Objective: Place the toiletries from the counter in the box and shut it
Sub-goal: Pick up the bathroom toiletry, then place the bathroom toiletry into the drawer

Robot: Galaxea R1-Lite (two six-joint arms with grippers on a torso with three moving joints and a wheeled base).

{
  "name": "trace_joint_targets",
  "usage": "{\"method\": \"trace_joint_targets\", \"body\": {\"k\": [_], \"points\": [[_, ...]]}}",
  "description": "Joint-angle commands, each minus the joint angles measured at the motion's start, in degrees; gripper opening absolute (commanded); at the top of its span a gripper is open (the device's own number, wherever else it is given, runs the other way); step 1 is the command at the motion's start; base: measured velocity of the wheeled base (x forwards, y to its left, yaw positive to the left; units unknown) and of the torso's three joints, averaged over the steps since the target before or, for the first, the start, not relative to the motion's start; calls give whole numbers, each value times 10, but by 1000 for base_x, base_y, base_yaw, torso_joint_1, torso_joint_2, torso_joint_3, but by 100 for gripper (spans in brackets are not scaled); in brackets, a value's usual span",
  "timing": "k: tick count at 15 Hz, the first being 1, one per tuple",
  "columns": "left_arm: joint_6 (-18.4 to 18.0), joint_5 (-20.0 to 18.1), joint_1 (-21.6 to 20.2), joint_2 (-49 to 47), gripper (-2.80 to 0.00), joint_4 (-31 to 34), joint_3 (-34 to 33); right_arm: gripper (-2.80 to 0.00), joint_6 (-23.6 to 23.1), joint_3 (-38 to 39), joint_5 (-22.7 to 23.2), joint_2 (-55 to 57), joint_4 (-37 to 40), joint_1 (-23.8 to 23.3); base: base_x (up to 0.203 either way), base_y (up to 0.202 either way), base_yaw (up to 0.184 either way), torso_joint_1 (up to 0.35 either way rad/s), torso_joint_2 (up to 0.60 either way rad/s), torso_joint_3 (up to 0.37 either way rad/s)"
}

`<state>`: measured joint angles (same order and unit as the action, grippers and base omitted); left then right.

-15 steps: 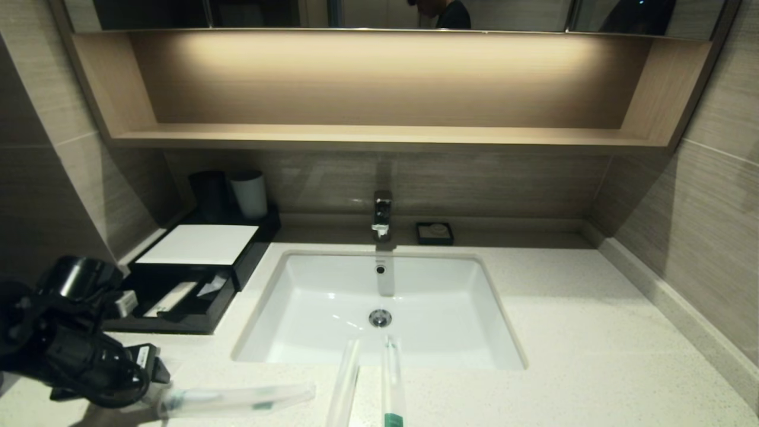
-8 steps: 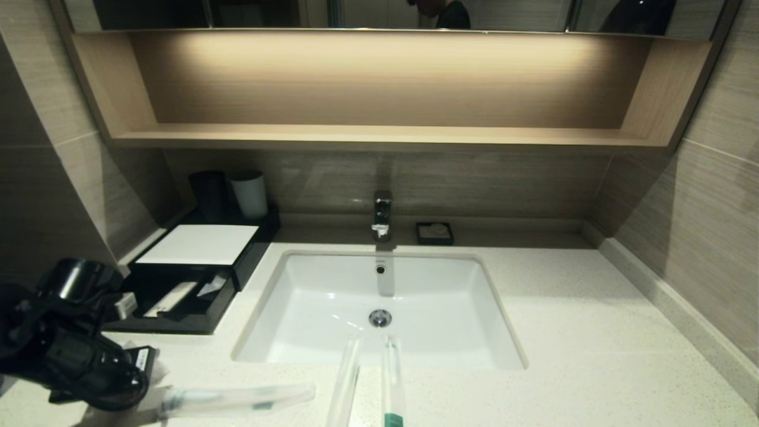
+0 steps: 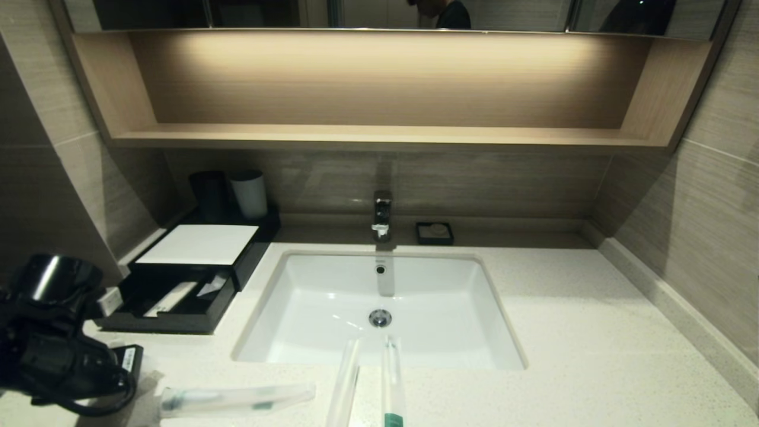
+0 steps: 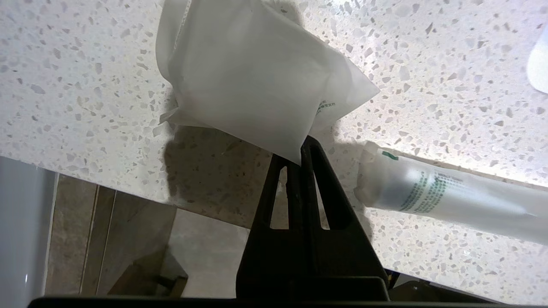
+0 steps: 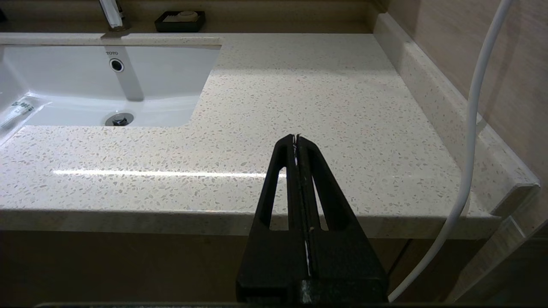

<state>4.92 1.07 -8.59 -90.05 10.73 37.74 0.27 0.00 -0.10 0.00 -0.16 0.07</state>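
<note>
Left end effector [image 4: 299,147] pinches the white sachet [image 4: 252,72] beside the sink [image 3: 278,350]; next, carry it to the open box [image 3: 178,311].

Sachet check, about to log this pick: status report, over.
Left claw shut on white sachet, near the counter's front edge. Right claw shut, empty. Box drawer open, path unobstructed.

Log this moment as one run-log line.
left claw: shut on sachet | right claw: shut, parked | drawer: open | three sleeves on counter
</note>
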Motion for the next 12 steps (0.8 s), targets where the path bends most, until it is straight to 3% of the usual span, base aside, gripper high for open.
{"method": "trace_joint_targets", "body": {"k": [1, 5, 12], "points": [[0, 1, 0, 65, -280, -3, -7, -280, 0, 1, 0, 0, 0, 0, 0, 0, 0, 0, 0, 0], [2, 1, 0, 119, -280, 0, 21, -280, 0, 1, 0, 0, 0, 0, 0, 0, 0, 0, 0, 0], [42, 0, 17, 49, -280, 5, 102, -280, 0, 1, 0, 0, 0, 0, 0, 0, 0, 0, 0, 0]]}}
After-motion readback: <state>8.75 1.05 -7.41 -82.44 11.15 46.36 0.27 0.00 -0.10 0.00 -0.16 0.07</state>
